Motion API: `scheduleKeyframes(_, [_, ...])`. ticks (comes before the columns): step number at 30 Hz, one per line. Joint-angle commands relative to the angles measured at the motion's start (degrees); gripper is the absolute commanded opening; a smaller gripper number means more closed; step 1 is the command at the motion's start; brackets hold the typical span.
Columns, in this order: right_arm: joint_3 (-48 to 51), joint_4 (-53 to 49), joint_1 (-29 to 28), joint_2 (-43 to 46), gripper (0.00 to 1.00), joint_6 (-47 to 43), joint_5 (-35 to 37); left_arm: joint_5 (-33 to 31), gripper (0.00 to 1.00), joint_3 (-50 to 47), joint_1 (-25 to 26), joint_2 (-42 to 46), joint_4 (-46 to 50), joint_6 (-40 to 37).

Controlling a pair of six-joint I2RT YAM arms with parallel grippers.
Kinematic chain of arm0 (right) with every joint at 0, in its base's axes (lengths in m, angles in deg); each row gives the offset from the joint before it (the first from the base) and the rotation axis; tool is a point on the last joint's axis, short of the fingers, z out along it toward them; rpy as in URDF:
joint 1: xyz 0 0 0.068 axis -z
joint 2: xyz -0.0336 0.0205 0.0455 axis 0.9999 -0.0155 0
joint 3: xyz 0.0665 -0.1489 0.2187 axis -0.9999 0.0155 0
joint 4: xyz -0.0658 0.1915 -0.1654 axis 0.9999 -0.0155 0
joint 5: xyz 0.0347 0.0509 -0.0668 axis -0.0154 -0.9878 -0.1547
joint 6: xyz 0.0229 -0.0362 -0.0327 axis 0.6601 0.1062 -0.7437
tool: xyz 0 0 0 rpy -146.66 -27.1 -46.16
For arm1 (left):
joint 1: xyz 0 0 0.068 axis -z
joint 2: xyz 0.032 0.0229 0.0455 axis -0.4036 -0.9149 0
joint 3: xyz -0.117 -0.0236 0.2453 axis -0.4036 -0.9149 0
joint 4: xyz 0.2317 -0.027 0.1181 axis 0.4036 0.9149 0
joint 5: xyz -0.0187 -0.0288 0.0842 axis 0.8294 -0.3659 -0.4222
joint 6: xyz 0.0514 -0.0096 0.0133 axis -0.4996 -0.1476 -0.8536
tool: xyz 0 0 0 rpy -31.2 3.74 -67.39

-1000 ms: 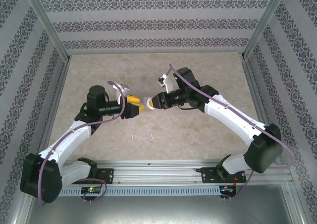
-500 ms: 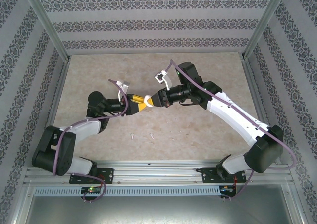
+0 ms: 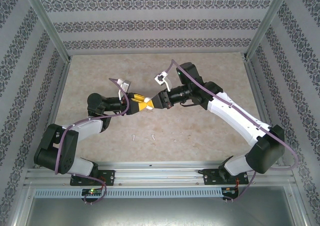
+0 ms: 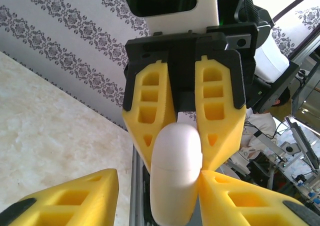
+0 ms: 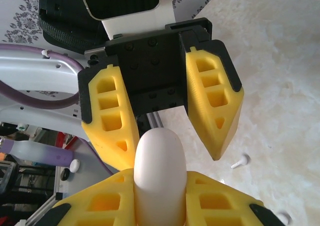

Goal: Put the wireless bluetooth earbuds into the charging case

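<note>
Mid-air, right tool (image 4: 177, 151) clamps case (image 5: 159, 171) (long axis toward left tool (image 5: 172, 153), spread open).

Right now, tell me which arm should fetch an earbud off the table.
Left, probably. The left gripper is open, clamping nothing, while the right gripper is shut on the charging case. Two earbuds lie on the table.
</note>
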Motion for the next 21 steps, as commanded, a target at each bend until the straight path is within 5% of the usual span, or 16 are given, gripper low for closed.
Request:
scheduleKeyframes(1, [-2.6, 1.6, -1.0, -1.0, 0.10, -0.2, -4.9, 0.6, 0.43, 1.7, 0.2, 0.1, -3.4, 1.1])
scheduleKeyframes(10, [-3.5, 2.1, -0.6, -1.8, 0.09, 0.0, -6.0, 1.6, 0.46, 1.5, 0.4, 0.5, -3.3, 1.3])
scheduleKeyframes(17, [-3.6, 2.3, -0.1, -1.6, 0.09, 0.3, -6.4, 2.1, 0.29, 1.9, 0.4, 0.6, -3.3, 2.0])
scheduleKeyframes(21, [-3.7, 2.2, -0.2, -1.7, 0.09, 0.3, -6.3, 2.1, 0.38, 2.0, 0.3, 0.8, -3.1, 1.9])
